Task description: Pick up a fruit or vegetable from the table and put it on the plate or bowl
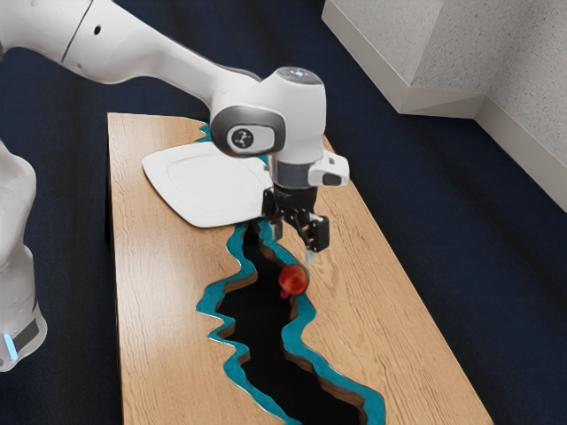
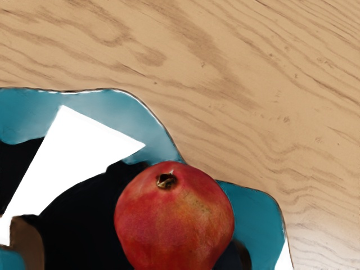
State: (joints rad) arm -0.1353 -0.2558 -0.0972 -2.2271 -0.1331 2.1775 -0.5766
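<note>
A white robot arm (image 1: 168, 57) reaches over a long light-wood table (image 1: 399, 310). Down the table's middle runs a wavy, glossy black inlay edged in teal (image 1: 257, 332). A grey round cap on the arm's last joint carries a small white emblem (image 1: 241, 137), too small to read.

The black two-finger gripper (image 1: 292, 248) points down with its fingers moderately apart, holding nothing and touching nothing. Just below it lies a round red pomegranate (image 1: 293, 281), resting at the inlay's edge on the exterior view's right, against the teal border.

In the wrist view, the pomegranate (image 2: 174, 219) shows its small brown crown facing up, with wood grain beyond it.

A flat white square plate with rounded corners (image 1: 204, 181) sits behind the gripper, apart from the fruit.
</note>
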